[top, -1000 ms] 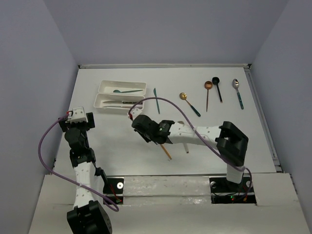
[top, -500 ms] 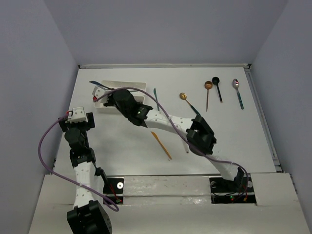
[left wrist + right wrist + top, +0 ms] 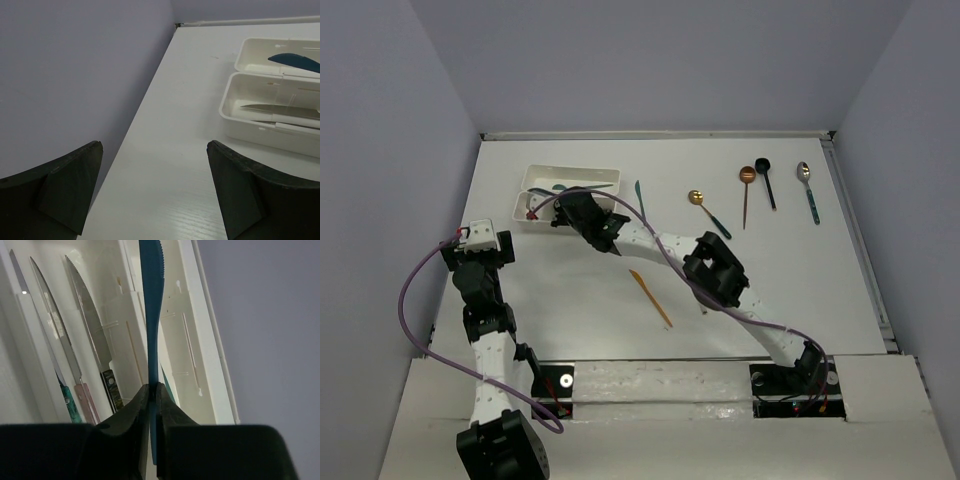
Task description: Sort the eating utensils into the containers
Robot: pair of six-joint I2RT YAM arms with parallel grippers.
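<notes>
White table (image 3: 570, 300), lavender walls | trays (image 3: 572, 170) at upper left of the overhead view, three knives (image 3: 95, 340) lying in one | right gripper (image 3: 150, 387) pinches a dark blue knife (image 3: 151, 285) by its handle, blade above the trays | left gripper (image 3: 152, 145) spread wide at middle left | orange knife (image 3: 650, 298) lies mid-table.

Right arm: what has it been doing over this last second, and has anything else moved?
The right gripper swung from mid-table left and away to the trays, reached their left end, then drew back a little. It is shut on a dark blue knife above them. The left gripper, open, the orange knife and the gold spoon stayed put.
</notes>
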